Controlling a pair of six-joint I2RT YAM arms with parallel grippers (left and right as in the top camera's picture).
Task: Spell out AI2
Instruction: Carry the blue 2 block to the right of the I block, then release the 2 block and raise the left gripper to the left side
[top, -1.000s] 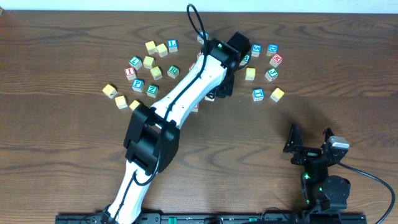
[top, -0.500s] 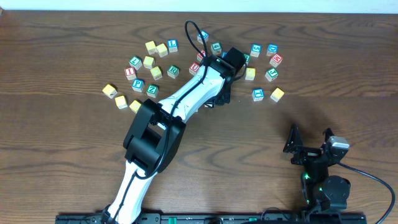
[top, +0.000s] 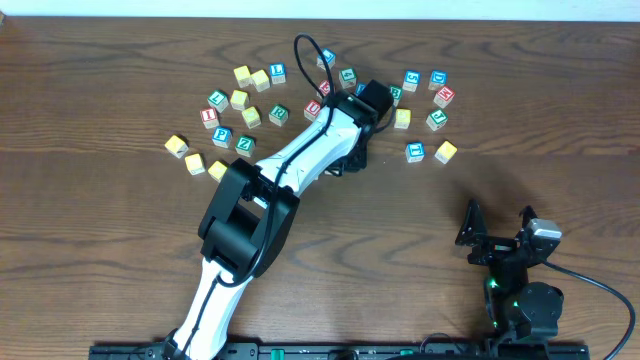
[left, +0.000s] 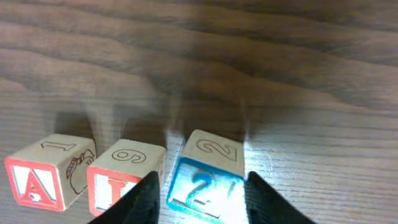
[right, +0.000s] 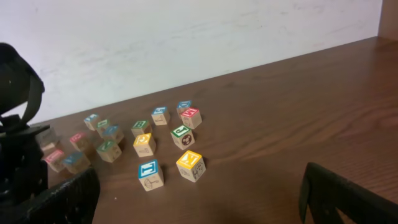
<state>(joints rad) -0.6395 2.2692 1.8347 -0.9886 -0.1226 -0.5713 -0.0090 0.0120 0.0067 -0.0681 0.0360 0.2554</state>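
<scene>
Table (left: 280, 74), AI2 blocks (left: 124, 174), left end effector (left: 202, 180) — grip unclear — right end effector (right: 202, 183) apart

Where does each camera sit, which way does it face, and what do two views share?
Overhead: above the table, looking straight down at blocks, left arm and right arm.
Left wrist: low, facing the 2 block, which the left gripper straddles.
Right wrist: low, looking across the blocks to the wall; right gripper frames it.
Shared: overhead and right wrist show two yellow blocks.

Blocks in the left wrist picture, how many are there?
3, in one row: the A block leftmost, the I block beside it, the blue 2 block rightmost, between the fingers.
</scene>
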